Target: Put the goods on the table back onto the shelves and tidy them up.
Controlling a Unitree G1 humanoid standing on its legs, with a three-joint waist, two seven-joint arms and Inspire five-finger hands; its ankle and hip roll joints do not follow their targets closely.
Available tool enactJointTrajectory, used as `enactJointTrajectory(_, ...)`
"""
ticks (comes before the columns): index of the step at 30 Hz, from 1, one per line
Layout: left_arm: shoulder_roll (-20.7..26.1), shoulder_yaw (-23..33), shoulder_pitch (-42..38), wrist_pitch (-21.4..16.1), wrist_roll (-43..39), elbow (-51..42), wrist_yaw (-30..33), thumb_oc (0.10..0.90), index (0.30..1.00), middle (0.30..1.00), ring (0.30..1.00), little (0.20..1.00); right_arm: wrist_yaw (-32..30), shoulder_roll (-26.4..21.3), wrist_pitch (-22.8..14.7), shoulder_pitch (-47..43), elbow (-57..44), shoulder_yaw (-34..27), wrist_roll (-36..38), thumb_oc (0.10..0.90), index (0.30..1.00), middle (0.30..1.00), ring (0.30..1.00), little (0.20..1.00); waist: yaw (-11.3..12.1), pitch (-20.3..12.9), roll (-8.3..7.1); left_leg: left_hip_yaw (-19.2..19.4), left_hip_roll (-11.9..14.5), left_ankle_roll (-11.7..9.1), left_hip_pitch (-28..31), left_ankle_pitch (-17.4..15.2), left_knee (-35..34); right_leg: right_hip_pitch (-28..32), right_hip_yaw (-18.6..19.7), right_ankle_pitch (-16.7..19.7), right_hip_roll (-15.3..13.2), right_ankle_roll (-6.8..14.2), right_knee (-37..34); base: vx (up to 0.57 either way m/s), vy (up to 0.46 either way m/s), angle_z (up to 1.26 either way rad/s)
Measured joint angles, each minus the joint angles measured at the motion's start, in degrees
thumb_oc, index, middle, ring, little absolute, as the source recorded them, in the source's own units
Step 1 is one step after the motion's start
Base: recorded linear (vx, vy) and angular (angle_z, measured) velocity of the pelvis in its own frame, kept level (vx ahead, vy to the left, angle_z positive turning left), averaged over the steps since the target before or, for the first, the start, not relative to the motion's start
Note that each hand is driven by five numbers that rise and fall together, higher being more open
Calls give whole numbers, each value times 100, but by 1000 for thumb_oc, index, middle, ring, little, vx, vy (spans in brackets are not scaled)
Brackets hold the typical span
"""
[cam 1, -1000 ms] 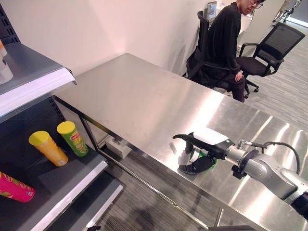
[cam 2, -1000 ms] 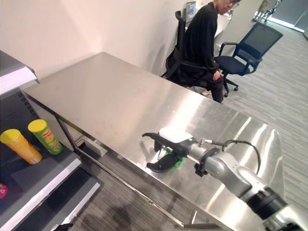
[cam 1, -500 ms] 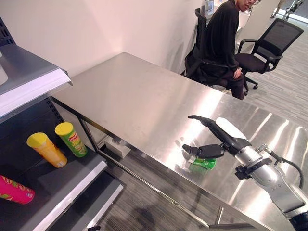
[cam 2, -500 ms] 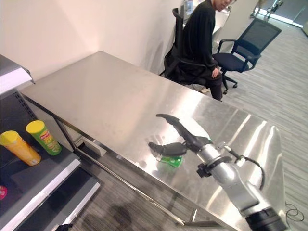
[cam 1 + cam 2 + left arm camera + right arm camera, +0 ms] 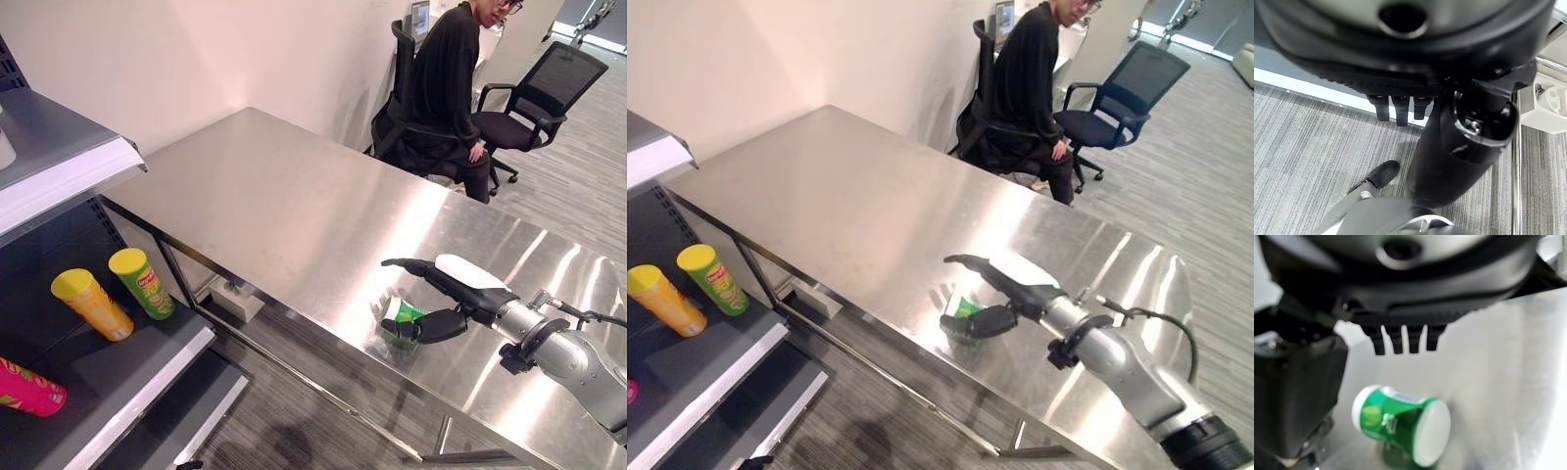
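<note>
We are reaching: our right hand (image 5: 460, 299) is open around the lying green can (image 5: 1400, 423) on the counter (image 5: 284, 206); next we must close on it.

Seated beyond the far end: a person in black clothing (image 5: 446, 83) on a black office chair (image 5: 400, 73). Beside it, a second black mesh office chair (image 5: 544, 93). Grey striped carpet floor (image 5: 294, 431) below.

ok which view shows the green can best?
Right wrist view: the green can lies on its side on the table, whole and close up, past the open right hand. In both eye views it is small and partly hidden behind the thumb. The left wrist view looks at the floor.
</note>
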Motion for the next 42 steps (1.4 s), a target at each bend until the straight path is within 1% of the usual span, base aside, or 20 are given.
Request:
enactJointTrajectory(4,14,-11,4,-1,3,0,3,800,900,900,900,900,13,-98,-84,-3,5,207,-147,800,900,900,900,900,8,-5,-15,-1,0,0,0,0,0,1,-2,0,-1,0,0,0,0,0)
enactJointTrajectory(7,13,-17,1,-9,9,-4,9,800,900,900,900,900,14,-101,-111,-128,66,527,-386,800,900,900,900,900,5,-3,-18,0,0,0,-3,0,0,-1,-3,0,0,0,0,0,0,0)
enactJointTrajectory(12,22,-14,4,-52,11,0,17,800,900,900,900,900,38,-101,-164,-167,65,629,-520,800,900,900,900,900,12,8,-33,-9,0,0,-12,0,0,-2,-10,0,0,0,0,0,0,0)
enactJointTrajectory(22,32,-21,10,-112,17,-2,20,800,900,900,900,900,44,-103,-256,-169,65,644,-677,800,900,900,900,900,7,43,-29,-15,-2,0,-16,0,0,-5,-12,0,-1,0,0,0,0,0)
enactJointTrajectory(27,60,-22,-14,-116,125,-5,25,800,900,900,900,900,40,-109,-305,-245,64,642,-735,800,900,900,900,900,3,136,-27,-14,-3,0,-15,0,0,-5,-10,0,-3,0,0,0,0,0)
enactJointTrajectory(31,62,-22,-12,-116,127,-1,24,800,900,900,900,900,33,-297,-361,-247,66,619,-800,800,900,900,900,900,1,138,-24,-13,-3,0,-11,0,0,-4,-11,0,-3,0,0,0,0,0)
enactJointTrajectory(42,62,-24,-12,-116,128,-3,24,800,900,900,900,900,33,-309,-403,-233,104,602,-866,800,900,900,900,900,-10,138,-22,-6,-2,0,5,0,0,7,-4,0,-3,0,0,0,0,0)
